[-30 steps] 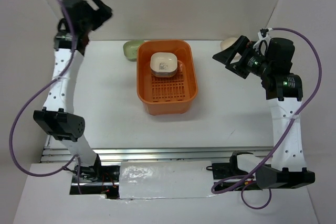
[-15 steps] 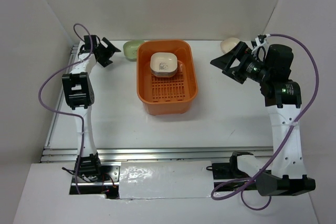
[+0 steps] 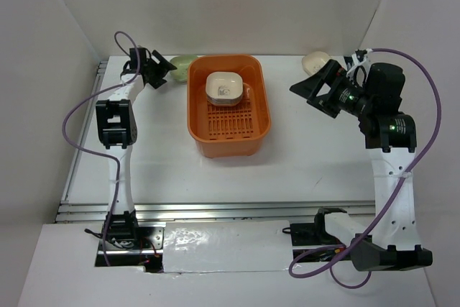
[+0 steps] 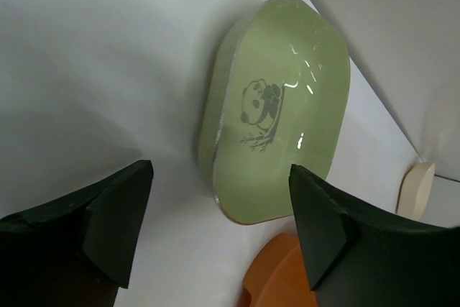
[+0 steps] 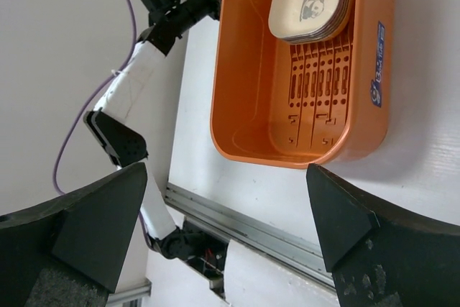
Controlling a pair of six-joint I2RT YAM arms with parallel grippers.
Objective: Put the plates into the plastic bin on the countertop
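**Top external.** I see the orange plastic bin [image 3: 195,116] in the middle of the bench [image 3: 151,163]. A stack of plates [image 3: 223,87] rests at its far end. A green plate [image 3: 182,67] lies just beside the bin's far-left corner, and a cream plate [image 3: 315,59] lies well apart at the far right. The left end effector [image 3: 161,72] is next to the green plate. The right end effector [image 3: 310,90] is near the cream plate.

**Left wrist.** The green plate [image 4: 277,138] carries a grey panda print [image 4: 260,109]. The left end effector's jaws stand wide apart and grip nothing; the plate lies between and beyond the fingers [image 4: 108,228]. The bin's orange corner [image 4: 277,278] intrudes at the lower edge.

**Right wrist.** The right end effector [image 5: 226,169] is spread wide and grips nothing. The bin's outer wall bears a blue label [image 5: 377,62], its print too small for me to read. The top plate of the stack [image 5: 313,1] shows a panda print. The left arm [image 5: 144,62] stands beyond the bin.
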